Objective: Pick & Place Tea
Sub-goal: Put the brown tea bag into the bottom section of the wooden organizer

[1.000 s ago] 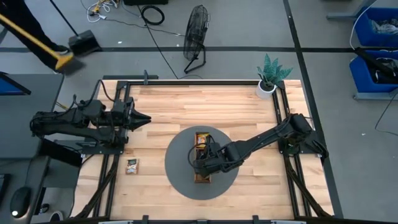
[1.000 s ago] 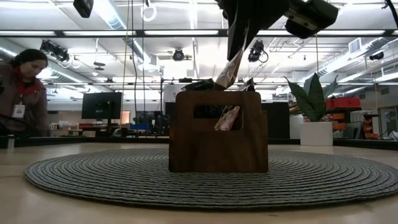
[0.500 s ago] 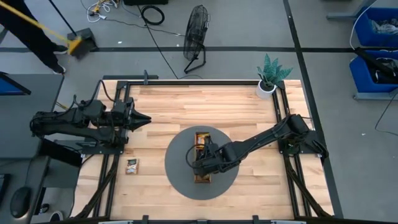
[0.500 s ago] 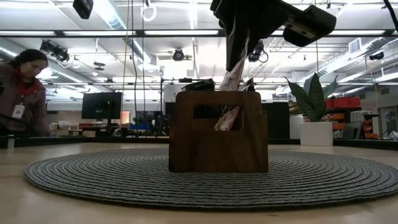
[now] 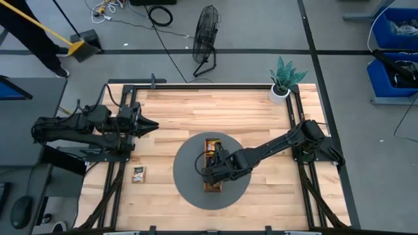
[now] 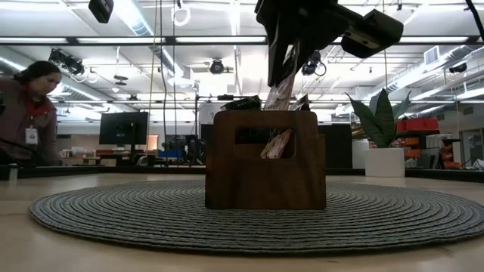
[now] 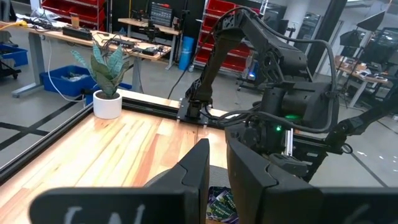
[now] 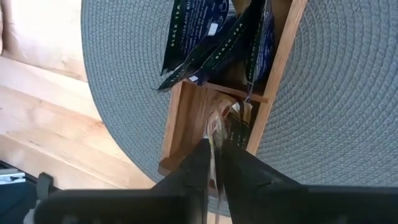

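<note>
A long wooden tray (image 5: 213,184) lies on a round grey mat (image 5: 186,176) at mid-table. Dark blue tea sachets (image 8: 208,37) stand in one compartment, and tan ones (image 8: 231,121) in the end compartment toward the table's near edge. My right gripper (image 6: 280,77) hangs over that end compartment, shut on a tan tea sachet (image 6: 278,94). One more sachet (image 5: 138,173) lies flat on the bare wood at the near left. My left gripper (image 5: 154,124) waits at the table's left side, pointing level, with a narrow gap between its fingers and nothing in it. My right gripper pinches the tan sachet's upper edge (image 8: 215,142) between its two fingers. The fingers come steeply from above, slanting down. The sachet hangs tilted below them, and its lower end (image 6: 269,106) dips behind the tray's end wall into the compartment.
A potted plant (image 5: 281,88) stands at the table's far right corner. Black rails (image 5: 124,166) run along the left and right sides. A person (image 6: 26,113) stands beyond the table in the low view. Bare wood lies around the mat.
</note>
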Available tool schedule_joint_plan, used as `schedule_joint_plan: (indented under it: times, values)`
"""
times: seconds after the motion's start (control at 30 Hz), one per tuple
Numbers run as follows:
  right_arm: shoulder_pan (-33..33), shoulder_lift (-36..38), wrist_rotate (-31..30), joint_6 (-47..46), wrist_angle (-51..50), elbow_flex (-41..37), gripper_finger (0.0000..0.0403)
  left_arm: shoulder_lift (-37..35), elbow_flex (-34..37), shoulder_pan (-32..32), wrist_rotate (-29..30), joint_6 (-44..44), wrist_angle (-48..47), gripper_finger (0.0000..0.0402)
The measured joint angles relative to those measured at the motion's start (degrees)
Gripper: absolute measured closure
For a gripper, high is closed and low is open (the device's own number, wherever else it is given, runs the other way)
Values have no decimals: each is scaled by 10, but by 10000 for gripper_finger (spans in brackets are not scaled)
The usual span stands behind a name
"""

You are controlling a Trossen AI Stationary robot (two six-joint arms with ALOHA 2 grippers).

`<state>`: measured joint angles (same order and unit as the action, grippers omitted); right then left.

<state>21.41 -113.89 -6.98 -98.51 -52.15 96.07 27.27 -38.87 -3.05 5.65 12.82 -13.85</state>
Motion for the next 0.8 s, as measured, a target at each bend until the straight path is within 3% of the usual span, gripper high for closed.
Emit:
schedule_joint_plan:
  times: [0.5,0.8]
  values:
    - [0,7,-1,26,5,0,296,0,0,0,0,0,-5,342]
    - [6,49,-62,99,8,0,284,0,0,-1,-16,60,-95,342]
